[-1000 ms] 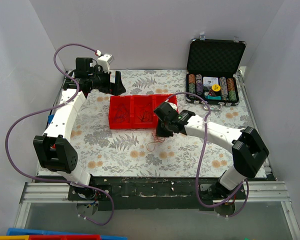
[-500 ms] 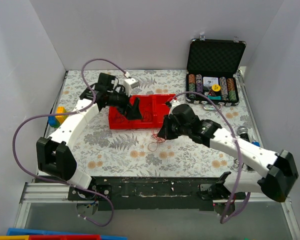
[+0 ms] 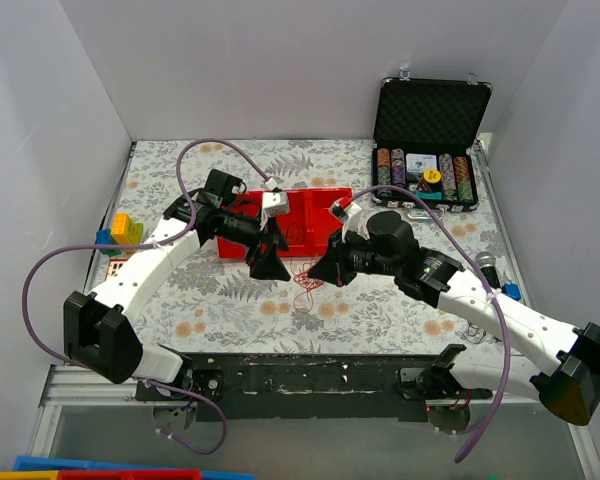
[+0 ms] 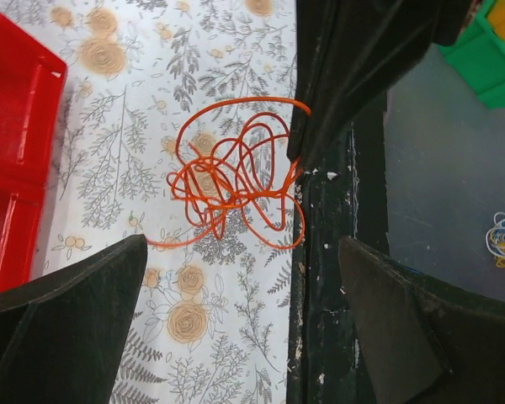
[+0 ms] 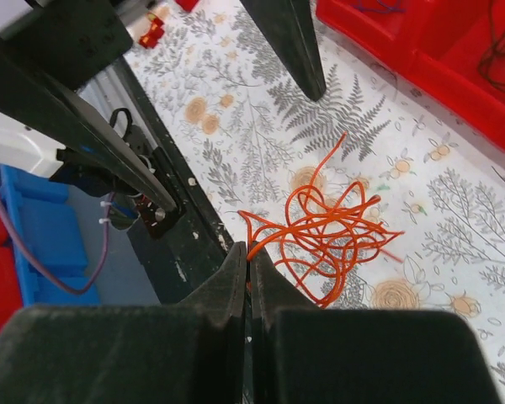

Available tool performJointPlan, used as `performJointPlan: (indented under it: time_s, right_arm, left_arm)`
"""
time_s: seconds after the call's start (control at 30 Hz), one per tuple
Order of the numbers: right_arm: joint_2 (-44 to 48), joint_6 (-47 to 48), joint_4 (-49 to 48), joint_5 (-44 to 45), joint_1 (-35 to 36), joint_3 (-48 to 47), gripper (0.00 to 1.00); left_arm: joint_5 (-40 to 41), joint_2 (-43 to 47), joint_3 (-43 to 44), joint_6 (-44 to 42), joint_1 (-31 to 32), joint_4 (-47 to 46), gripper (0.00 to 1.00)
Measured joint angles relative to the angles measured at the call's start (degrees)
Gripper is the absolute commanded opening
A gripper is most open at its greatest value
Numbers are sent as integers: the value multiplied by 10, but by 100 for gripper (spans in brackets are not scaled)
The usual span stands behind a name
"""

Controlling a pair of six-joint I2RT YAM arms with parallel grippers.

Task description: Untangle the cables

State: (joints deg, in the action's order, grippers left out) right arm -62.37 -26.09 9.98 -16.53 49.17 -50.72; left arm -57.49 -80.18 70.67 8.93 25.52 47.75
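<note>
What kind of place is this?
Probably a robot lab bench: left arm and right arm bolted to a table, plain white walls around, and tangled cables to practise on.

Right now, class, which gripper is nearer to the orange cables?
Right. The right gripper is shut on a strand of the cables; the left gripper hovers open beside them, gripping nothing.

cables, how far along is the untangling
Early. Done: the right gripper is shut on a strand at the edge of the cables. In hand: the left gripper hangs open beside them. Left: the loops hang in one knot from the right gripper, no strand pulled free.
</note>
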Motion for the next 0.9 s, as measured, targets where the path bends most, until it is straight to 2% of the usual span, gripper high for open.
performJointPlan:
  time_s: [0.1,0.47,0.63,0.73,0.83,0.9]
  right_arm:
    - [0,7,-19,-23,0,0,1]
    - [0,21,-35,-79,0,-1,1]
    - [0,23,-40,-94,0,-2,1]
    - [0,24,-41,-103,0,-5,1]
    - [0,24,-41,-109,0,-12,1]
    - [0,25,-41,-111,0,-18,1]
  left_arm:
    - [-21,6,-12,-31,3,7,98]
    - [-9,12,-50,-125,2,9,98]
    - [5,13,-54,-159,2,15,89]
    - [16,13,-56,-178,2,18,71]
    - [29,13,-58,-194,5,18,38]
    - [35,13,-58,-202,6,18,23]
